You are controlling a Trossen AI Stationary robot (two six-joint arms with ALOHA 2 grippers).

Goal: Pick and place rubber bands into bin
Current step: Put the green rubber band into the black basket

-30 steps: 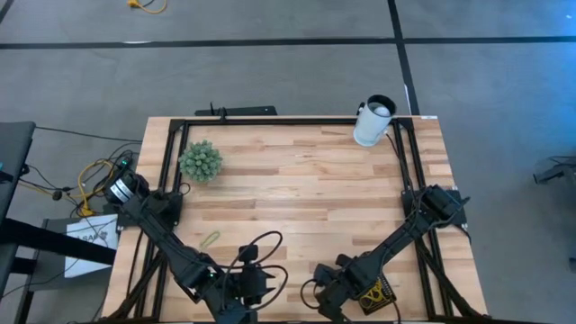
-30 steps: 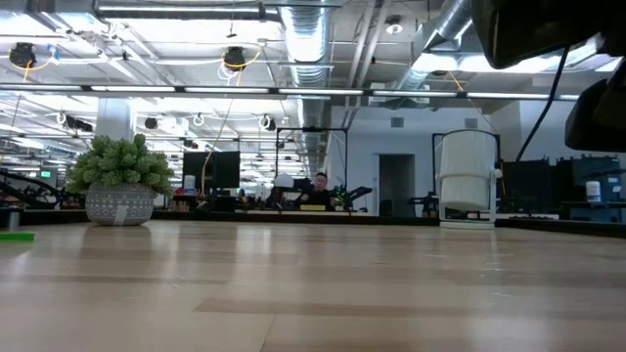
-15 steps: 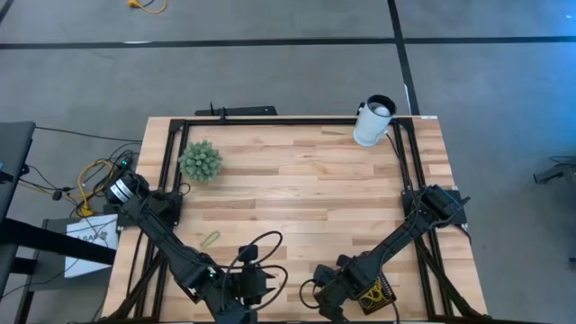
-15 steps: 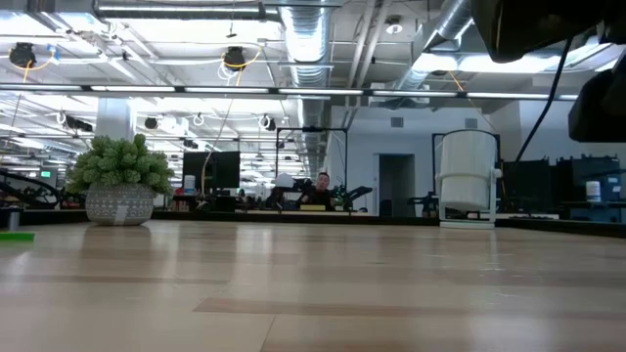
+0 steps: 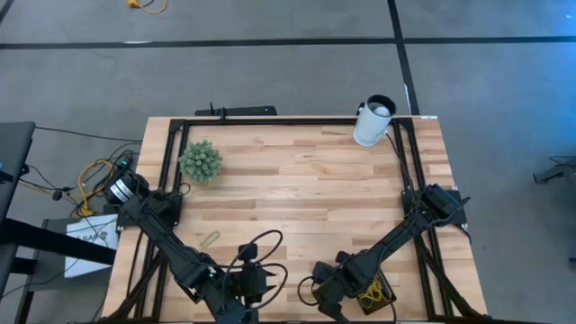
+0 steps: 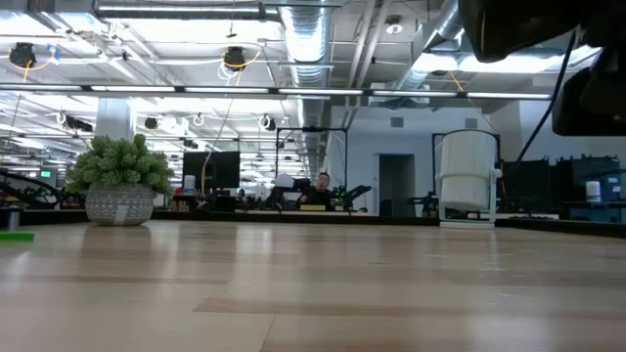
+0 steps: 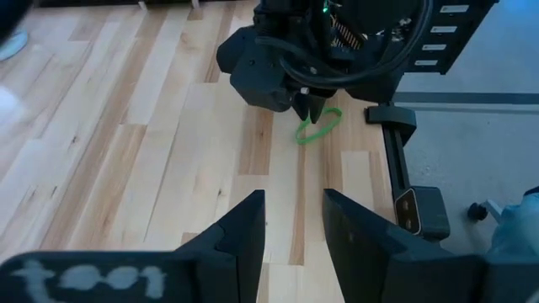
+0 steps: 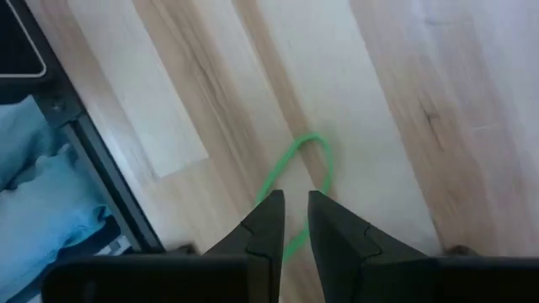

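Observation:
A green rubber band point(image 8: 305, 164) lies on the wooden table near its front edge, seen also in the left wrist view as a green rubber band point(image 7: 320, 128). My right gripper point(image 8: 290, 220) stands right over it, pointing down, its fingers nearly together with a strand between them. The black bin point(image 5: 378, 293), with yellow bands in it, sits just right of that gripper, partly under the arm. A second green rubber band point(image 5: 209, 239) lies flat on the table toward the left. My left gripper point(image 7: 294, 225) hangs open above the table, left of the right one, touching nothing. My right gripper has not yet pinched the green rubber band point(image 8: 295, 242) between its two fingers. The fingers come from above, pointing down at the table. The loop lies slack and flat on the wood past the fingertips.
A potted plant point(image 5: 200, 160) stands at the far left and a white cup point(image 5: 373, 121) at the far right corner. Black frame rails point(image 5: 171, 171) run along the table's sides. Black cables point(image 5: 256, 247) loop over the left arm. Bare wood fills the middle.

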